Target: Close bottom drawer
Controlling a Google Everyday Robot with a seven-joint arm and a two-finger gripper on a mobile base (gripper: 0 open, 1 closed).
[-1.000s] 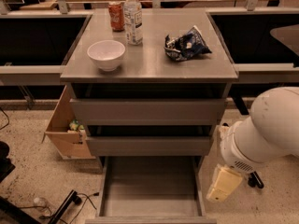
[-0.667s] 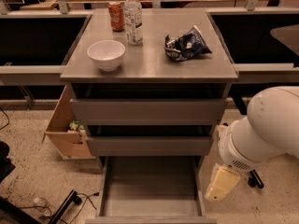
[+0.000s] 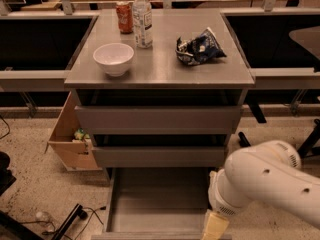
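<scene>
**Bottom drawer out, gripper low at its right wall**

Here is the grey metal desk (image 3: 160,74), seen from its front edge. The narrow grey bottom drawer (image 3: 160,199) sits under the desk's front edge, pulled well out over the speckled floor (image 3: 30,184). It is a long shallow tray, and its long axis runs left to right along the desk's front. Its flat front panel lies at the picture's lower edge, facing us. Only its own grey floor shows between the thin side walls.

Above it sit the medium grey middle drawer (image 3: 160,156) and the wide grey top drawer (image 3: 157,120), their fronts stepped one above the other.

The white rounded robot arm (image 3: 270,181) comes in from the right, below the desk's front right corner. The pale yellow gripper (image 3: 215,226) hangs low just beside the drawer's right wall, near the front panel. I cannot tell whether it is clenched or released, nor whether it touches the wall.

On the desk top, a white round bowl (image 3: 113,58) stands towards the front left corner, and its inside is empty. A clear plastic bottle with a white label (image 3: 142,19) and a red drink can (image 3: 124,17) stand upright side by side near the back edge. A crumpled dark blue snack bag (image 3: 200,48) lies towards the right edge.

On the floor by the desk's left edge, an open brown cardboard box (image 3: 70,139) holds something small, green and yellow.
</scene>
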